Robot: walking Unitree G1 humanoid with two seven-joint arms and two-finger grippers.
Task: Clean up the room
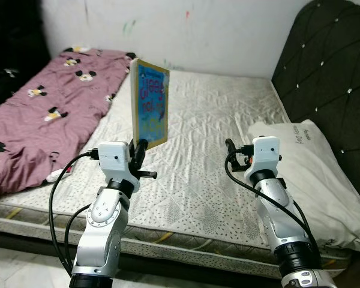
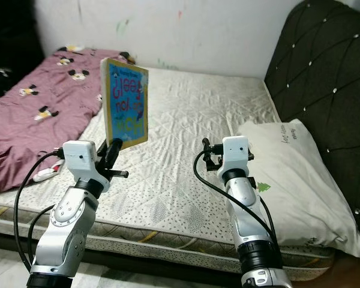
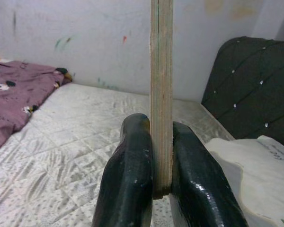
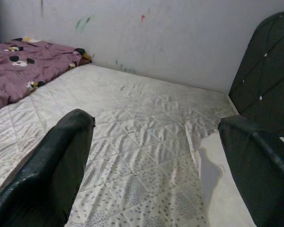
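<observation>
Nearest the camera, both silver arms are raised above the front edge of the mattress (image 1: 198, 180). The left gripper (image 3: 162, 165) is clamped on the lower edge of a book (image 1: 150, 103), which is held upright above the mattress; in the left wrist view its thin edge is seen pinched between the two black fingers (image 3: 128, 179). The book's cover is blue with a yellow border and coloured lettering. The right gripper (image 4: 156, 170) is held above the mattress, level with the left one, with its fingers spread wide and nothing between them.

The mattress is covered in a pale quilted fabric with a small dotted print along its front edge. On its right side, against the dark tufted headboard (image 1: 330, 78), a white pillow (image 1: 312, 174) is laid. On its left side a mauve blanket (image 1: 42, 114) printed with cartoon mouse heads is spread, reaching to the far corner. Behind the mattress a white wall (image 1: 198, 30) marked with faint green and red scribbles is seen.
</observation>
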